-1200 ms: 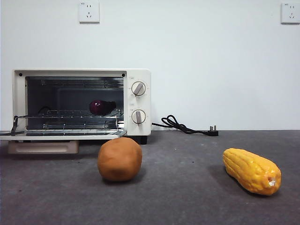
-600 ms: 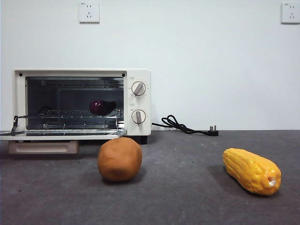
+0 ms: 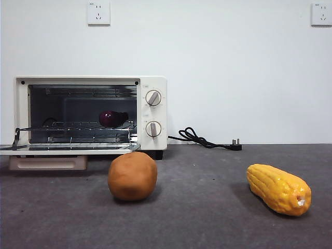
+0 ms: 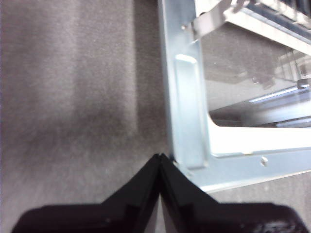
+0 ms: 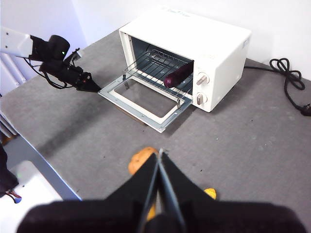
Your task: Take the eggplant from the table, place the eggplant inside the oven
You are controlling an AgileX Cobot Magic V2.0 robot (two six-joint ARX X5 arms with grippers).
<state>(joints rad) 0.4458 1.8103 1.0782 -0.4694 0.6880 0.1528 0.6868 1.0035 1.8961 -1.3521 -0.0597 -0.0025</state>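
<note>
Inside the oven point(image 3: 91, 114), on the wire rack point(image 3: 72, 126) toward the knob side, lies the eggplant point(image 3: 112, 118), dark purple and glossy; the right wrist view shows it point(image 5: 178, 75) at the same spot, just behind the open doorway. The oven door point(image 3: 65, 150) hangs fully down, flat and level in front of the oven. Compared with the front view a second ago, nothing has shifted: eggplant, door and the two loose items hold their places. In front of the oven on the table point(image 3: 207, 207) sits the brown lump point(image 3: 132, 176); the corn cob point(image 3: 278, 189) lies well apart from the oven, off past the knob side. The left gripper point(image 4: 160, 158) hovers just beside the outer corner of the lowered door, jaws pressed together, empty. The right gripper point(image 5: 160, 154) hangs high, well back from the oven, above the brown lump, jaws closed on nothing.
</note>
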